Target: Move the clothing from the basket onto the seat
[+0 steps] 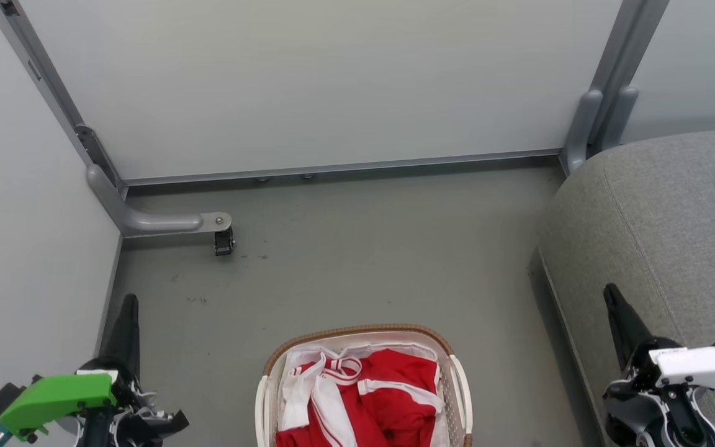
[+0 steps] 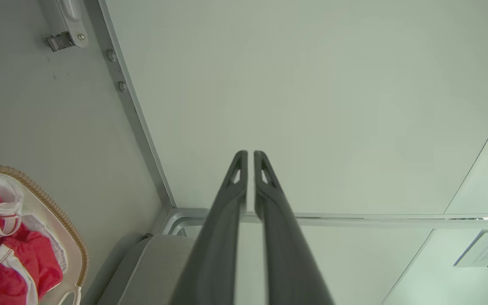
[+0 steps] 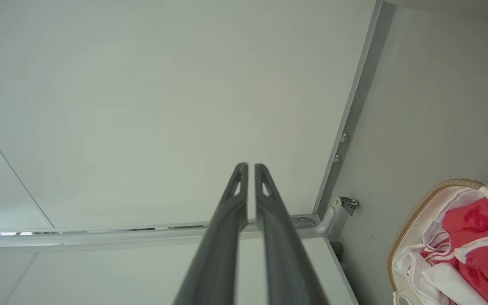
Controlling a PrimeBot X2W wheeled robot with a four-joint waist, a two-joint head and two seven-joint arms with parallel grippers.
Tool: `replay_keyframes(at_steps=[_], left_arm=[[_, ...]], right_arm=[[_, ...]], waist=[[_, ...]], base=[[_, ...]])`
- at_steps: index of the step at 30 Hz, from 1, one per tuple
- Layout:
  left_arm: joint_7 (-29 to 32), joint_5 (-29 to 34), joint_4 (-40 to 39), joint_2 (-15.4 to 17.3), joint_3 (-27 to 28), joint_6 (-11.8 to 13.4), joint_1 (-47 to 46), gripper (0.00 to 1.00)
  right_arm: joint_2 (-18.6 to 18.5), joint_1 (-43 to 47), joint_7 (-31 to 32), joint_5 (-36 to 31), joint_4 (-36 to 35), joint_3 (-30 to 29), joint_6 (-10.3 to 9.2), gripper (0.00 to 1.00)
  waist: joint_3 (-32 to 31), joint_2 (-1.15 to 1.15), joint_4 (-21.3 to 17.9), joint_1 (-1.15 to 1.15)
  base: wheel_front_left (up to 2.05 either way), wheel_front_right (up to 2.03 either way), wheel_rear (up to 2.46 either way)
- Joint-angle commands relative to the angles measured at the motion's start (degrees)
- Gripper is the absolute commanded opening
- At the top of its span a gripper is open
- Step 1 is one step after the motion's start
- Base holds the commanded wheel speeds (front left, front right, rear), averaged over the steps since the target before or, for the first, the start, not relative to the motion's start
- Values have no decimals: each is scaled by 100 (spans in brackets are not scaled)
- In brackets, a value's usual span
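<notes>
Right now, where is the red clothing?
In the head view, the clothing lies inside the basket on the floor at bottom centre, with the seat to its right.

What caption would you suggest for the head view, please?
Red clothing waits in the basket near the grey seat, left hand and right hand both empty.

The clothing is bright red, with white stripes and white bands along its edges. The basket is cream-white and dotted with small holes, and its rim is brown with a woven look. The seat is grey, in a woven cloth. The floor is dull grey-green. The wall is pale grey, set in a darker grey frame. The left gripper has dark grey fingers and a green cover. The right gripper has the same dark fingers and a white cover.
</notes>
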Motion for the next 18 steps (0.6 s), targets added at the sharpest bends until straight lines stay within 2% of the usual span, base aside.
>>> replay_keyframes(at_steps=[1,2,3,4,12,18], left_arm=[[-5,0,46,-8,-3,0,23,0],[-3,0,104,-23,-7,0,66,100],[-6,-1,154,-38,-10,0,113,0],[-12,-1,190,-48,-14,0,142,100],[-244,237,201,18,-111,0,101,100],[-413,1045,201,71,-115,0,70,100]], right_arm=[[13,26,-2,-1,30,1,-1,0],[33,70,-1,-1,83,6,-1,100],[52,115,-3,-2,133,10,-1,0],[63,144,-5,-3,160,12,-1,100],[-40,100,-225,-263,56,123,-1,100],[-170,7,-414,-939,48,217,0,100]], waist=[[1,0,0,0],[1,0,0,0],[2,0,0,0],[3,0,0,0],[7,0,2,0],[11,0,-2,0]], base=[[0,0,0],[0,0,0],[0,0,0],[0,0,0],[0,0,0],[0,0,0]])
